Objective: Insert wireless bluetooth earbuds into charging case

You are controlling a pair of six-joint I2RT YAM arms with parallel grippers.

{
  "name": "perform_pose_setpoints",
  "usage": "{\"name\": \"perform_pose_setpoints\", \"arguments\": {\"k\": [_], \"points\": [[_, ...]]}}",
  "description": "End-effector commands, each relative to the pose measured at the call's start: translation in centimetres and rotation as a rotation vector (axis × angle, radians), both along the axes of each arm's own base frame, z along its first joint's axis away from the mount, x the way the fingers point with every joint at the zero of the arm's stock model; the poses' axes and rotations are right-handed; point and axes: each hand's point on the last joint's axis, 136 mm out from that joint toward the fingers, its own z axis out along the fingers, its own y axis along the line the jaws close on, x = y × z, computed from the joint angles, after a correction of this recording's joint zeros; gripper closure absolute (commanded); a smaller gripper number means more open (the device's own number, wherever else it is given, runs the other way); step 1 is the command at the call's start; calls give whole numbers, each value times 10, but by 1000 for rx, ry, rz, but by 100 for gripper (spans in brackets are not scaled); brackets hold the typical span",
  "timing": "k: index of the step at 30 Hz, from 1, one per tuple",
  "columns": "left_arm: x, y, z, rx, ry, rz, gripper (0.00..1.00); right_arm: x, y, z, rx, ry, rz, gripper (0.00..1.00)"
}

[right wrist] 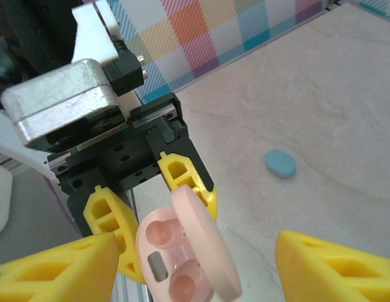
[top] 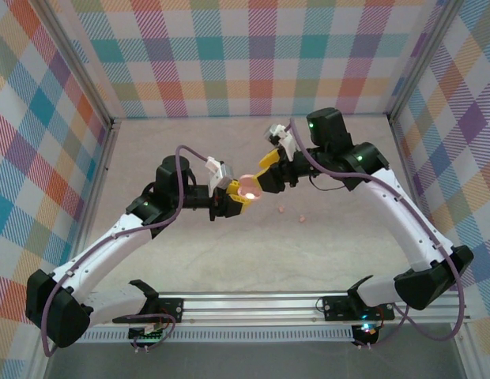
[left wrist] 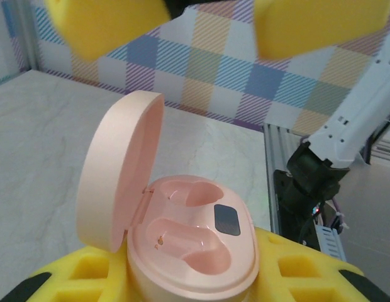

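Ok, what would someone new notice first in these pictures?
The open pink charging case, both sockets empty, held in mid-air over the middle of the table by the left pincer. The right pincer hangs open close by it, and a blue oval lies on the table beyond.

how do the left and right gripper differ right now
The left gripper is shut on the open pink case; the right gripper stands open, holding nothing. The left gripper's fingers hug the case base; the right gripper's stand wide to either side of it. Both have yellow fingers.
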Motion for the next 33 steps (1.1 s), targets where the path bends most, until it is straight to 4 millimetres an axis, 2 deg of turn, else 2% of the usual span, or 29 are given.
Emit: {"name": "perform_pose_setpoints", "arguments": {"k": [1,6,10,13,17,22,25,33], "points": [[14,5,-17,6,46,92,83,17,-20,9,45,40,-154,33],[16,10,-35,25,85,129,82,64,-76,-22,51,201,-498,38],[14,15,-40,24,84,157,82,76,-100,-61,-13,303,-671,42],[13,18,-41,24,76,170,82,77,-104,-97,-49,411,-728,46],[12,20,-39,20,70,179,82,72,-98,-153,-124,577,-759,53],[11,20,-39,21,70,177,82,61,-87,-223,-272,666,-802,55],[10,21,-38,20,65,176,82,60,-80,-250,-323,716,-793,54],[7,26,-39,35,52,187,82,66,-73,-305,-477,759,-767,47]]}}
